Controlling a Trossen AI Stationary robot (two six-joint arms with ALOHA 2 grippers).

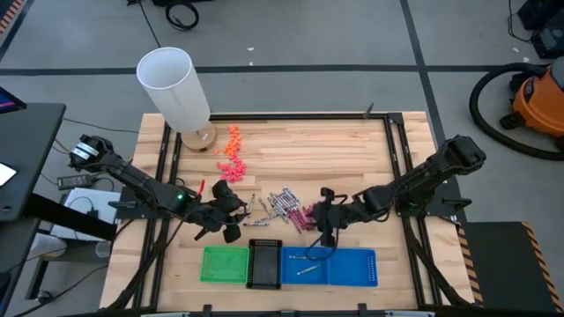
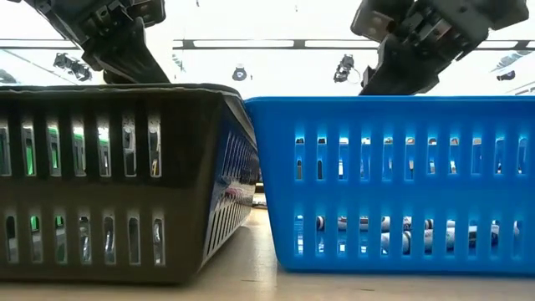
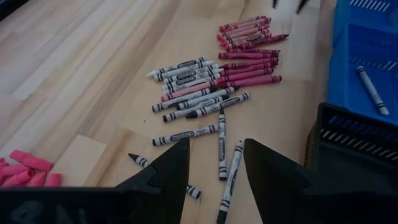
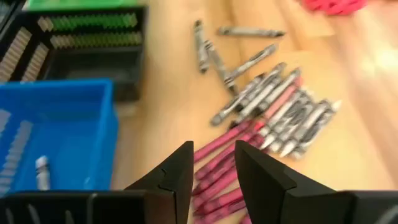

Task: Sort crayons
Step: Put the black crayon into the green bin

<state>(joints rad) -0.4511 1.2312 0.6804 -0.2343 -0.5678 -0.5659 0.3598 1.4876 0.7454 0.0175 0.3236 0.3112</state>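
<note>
The right gripper [image 4: 211,163], fingers apart and empty, hangs over the magenta crayons [image 4: 224,180] heaped mid-table beside the blue tray [image 1: 352,269], and should straddle one stick squarely, while the left gripper [image 3: 214,165], also open, hovers nearby, leaving little elbow room.

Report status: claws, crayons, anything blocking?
Left claw open, empty, over grey crayons. Right claw open, empty, over magenta crayons. Blue tray holds a few grey ones. Nothing blocking.
</note>
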